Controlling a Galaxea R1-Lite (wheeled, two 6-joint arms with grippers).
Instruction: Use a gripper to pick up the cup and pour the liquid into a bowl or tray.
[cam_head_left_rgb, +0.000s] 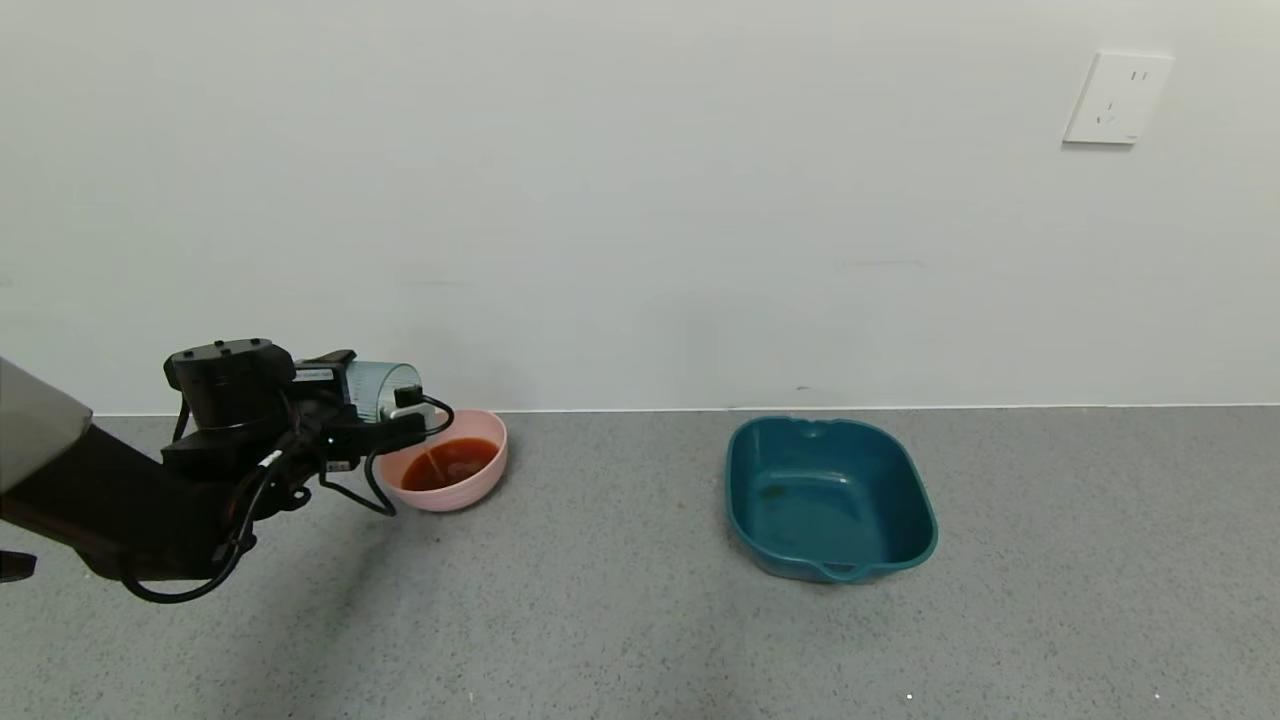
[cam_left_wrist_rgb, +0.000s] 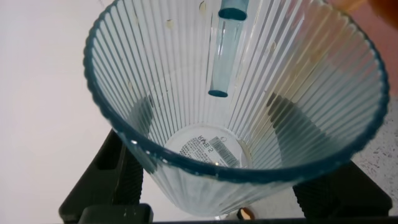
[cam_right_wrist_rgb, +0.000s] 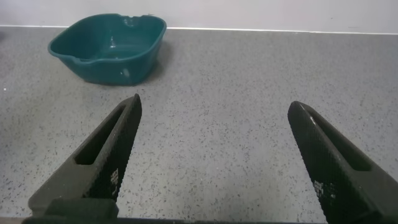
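My left gripper (cam_head_left_rgb: 400, 413) is shut on the ribbed blue-tinted cup (cam_head_left_rgb: 384, 385) and holds it tipped on its side, mouth over the near-left rim of the pale pink bowl (cam_head_left_rgb: 494, 447). Orange-red liquid (cam_head_left_rgb: 455, 463) lies in the bowl, and a thin thread of it runs down from the cup's mouth. The left wrist view looks into the cup (cam_left_wrist_rgb: 155, 62): it holds almost no liquid, its label shows through the bottom, and black fingers (cam_left_wrist_rgb: 118, 177) press both sides. My right gripper (cam_right_wrist_rgb: 214, 104) is open and empty above the grey counter, out of the head view.
A teal rounded-rectangular tray (cam_head_left_rgb: 925, 512) stands empty to the right of the bowl; it also shows in the right wrist view (cam_right_wrist_rgb: 144, 59). A white wall with a socket plate (cam_head_left_rgb: 1117, 97) runs close behind the bowl and the tray. Speckled grey counter lies between them and in front.
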